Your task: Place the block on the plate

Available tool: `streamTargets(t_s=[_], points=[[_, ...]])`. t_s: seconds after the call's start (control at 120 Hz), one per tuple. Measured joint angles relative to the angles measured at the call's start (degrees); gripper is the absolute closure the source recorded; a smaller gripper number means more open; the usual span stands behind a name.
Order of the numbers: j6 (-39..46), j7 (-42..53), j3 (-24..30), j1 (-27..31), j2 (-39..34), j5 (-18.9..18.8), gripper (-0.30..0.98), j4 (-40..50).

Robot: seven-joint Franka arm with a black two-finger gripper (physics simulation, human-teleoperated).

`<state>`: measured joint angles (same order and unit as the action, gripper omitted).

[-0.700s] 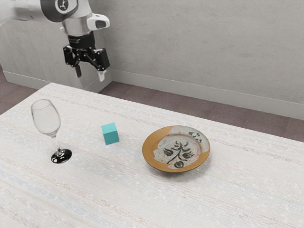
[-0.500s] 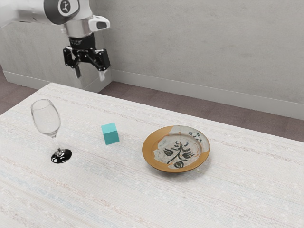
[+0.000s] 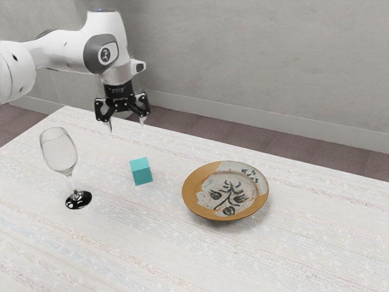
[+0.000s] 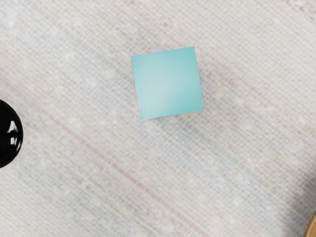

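Block [image 3: 141, 171] is sitting on the table [image 3: 140, 243], below the tool [image 3: 126, 126] and well apart from it. Tool is hanging above the table and pointing down, with its fingers [image 3: 109, 125] standing wide and gripping nothing. Arm [image 3: 61, 52] is reaching in from the exterior view's left, white with dark joint covers. Next out from the tool: the block, a teal cube, is resting flat on one face, paler on top and darker on the side facing the exterior camera. Wrist camera is looking down on its top face. Block is standing between the wine glass and the plate, touching neither. Wine glass [image 3: 59, 149] is standing upright toward the exterior view's left, clear bowl and stem rising from a glossy black base [image 3: 78, 200]. Plate [image 3: 194, 188] is lying face up toward the exterior view's right, carrying an orange-brown band, a greyish glaze and a dark plant design [image 3: 230, 196]. Wrist view is catching part of the black base and a bit of the plate's rim. Beyond the table, a brownish floor [image 3: 267, 140] is running up to a grey wall [image 3: 255, 67].
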<state>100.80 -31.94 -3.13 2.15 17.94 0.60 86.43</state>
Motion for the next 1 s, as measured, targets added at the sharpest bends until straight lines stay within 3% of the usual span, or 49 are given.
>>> streamTargets(t_s=[0.3, 0.433, 1.0], points=[[7.4, -9.7, -2.0, 0.0, 8.3, 4.4, 0.0, 0.6], [8.8, -13.1, -3.3, 0.1, 12.4, 5.2, 0.0, -3.5], [11.8, -15.4, -5.1, 0.9, 23.8, 5.4, 0.0, -12.0]])
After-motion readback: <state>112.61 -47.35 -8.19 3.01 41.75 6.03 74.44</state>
